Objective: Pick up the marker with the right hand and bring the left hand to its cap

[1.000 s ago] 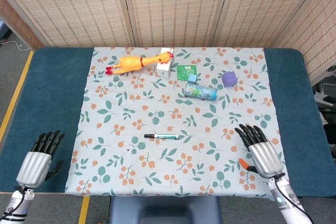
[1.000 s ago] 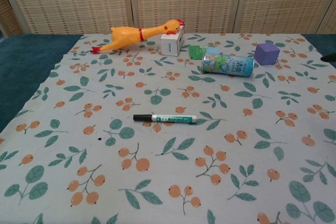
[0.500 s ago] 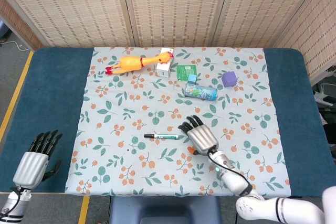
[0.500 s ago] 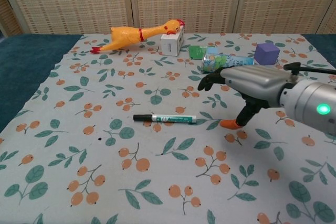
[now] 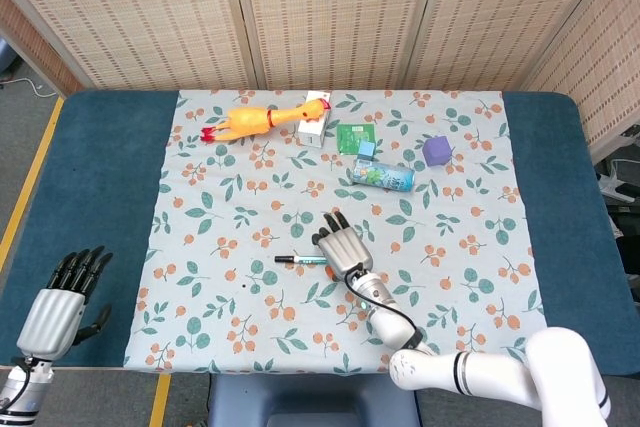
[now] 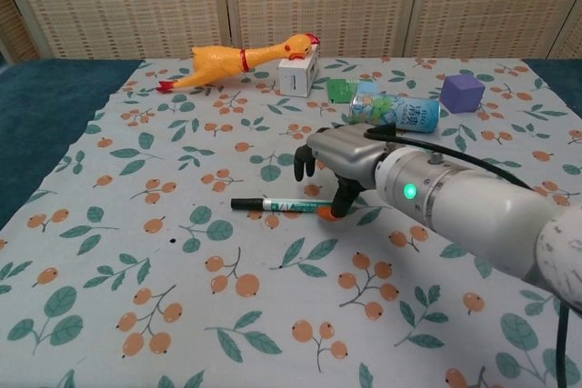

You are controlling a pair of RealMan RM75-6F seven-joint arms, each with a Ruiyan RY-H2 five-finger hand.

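The marker (image 5: 303,260) (image 6: 284,204) lies flat on the flowered cloth, its black cap (image 5: 283,259) (image 6: 243,203) pointing left. My right hand (image 5: 340,245) (image 6: 344,163) hovers over the marker's right end with its fingers bent down. Its orange-tipped thumb (image 6: 333,211) reaches down to the marker's right end, and the marker still lies on the cloth. My left hand (image 5: 60,305) is far off at the front-left corner over the blue table surface, fingers straight and apart, holding nothing. The chest view does not show it.
At the back of the cloth lie a yellow rubber chicken (image 5: 255,119) (image 6: 241,59), a white box (image 5: 315,121) (image 6: 296,74), a green card (image 5: 352,137), a tipped can (image 5: 383,176) (image 6: 396,112) and a purple cube (image 5: 435,151) (image 6: 462,93).
My right hand has swept left from the front-right of the table to the marker's right end. The left hand has drifted slightly to the left; the marker has not moved.
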